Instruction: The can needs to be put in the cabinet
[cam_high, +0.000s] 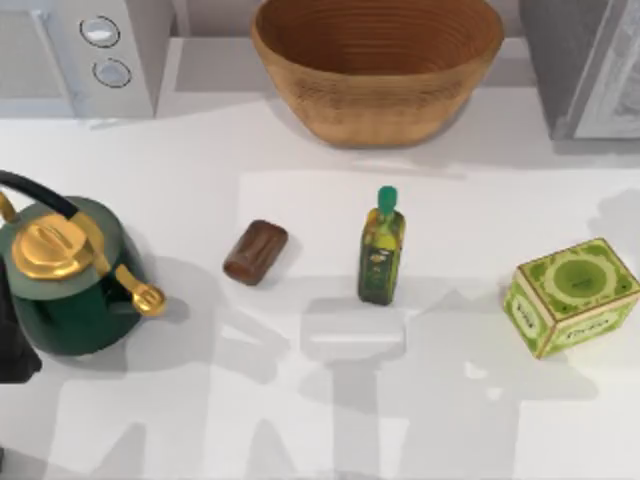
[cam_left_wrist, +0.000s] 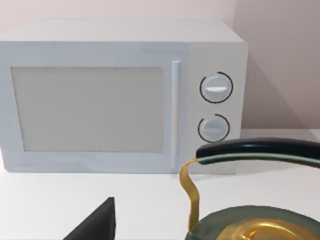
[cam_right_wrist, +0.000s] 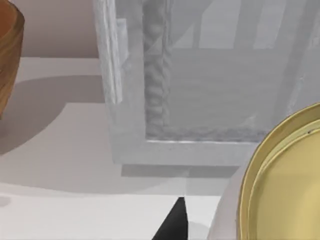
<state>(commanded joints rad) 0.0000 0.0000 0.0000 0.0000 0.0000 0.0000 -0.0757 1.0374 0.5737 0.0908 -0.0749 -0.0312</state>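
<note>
The can (cam_high: 255, 252) is the round thing with a gold lid close up in the right wrist view. A small dark brown thing lies on the white table, left of the middle, with nothing touching it. The grey cabinet (cam_high: 590, 60) stands at the back right corner, and the right wrist view shows its front (cam_right_wrist: 200, 100) close up. A dark part of my left arm (cam_high: 12, 345) sits at the table's left edge by the kettle. A black tip of my left gripper (cam_left_wrist: 95, 225) shows in the left wrist view. A black tip of my right gripper (cam_right_wrist: 172, 222) shows near the cabinet.
A green and gold kettle (cam_high: 70, 275) stands left of the can. An olive-oil bottle (cam_high: 381, 250) stands to the brown thing's right, and a green box (cam_high: 572, 295) farther right. A wicker basket (cam_high: 378, 65) and a microwave (cam_high: 85, 50) line the back. The can's round yellow rim (cam_right_wrist: 280, 185) shows beside the cabinet.
</note>
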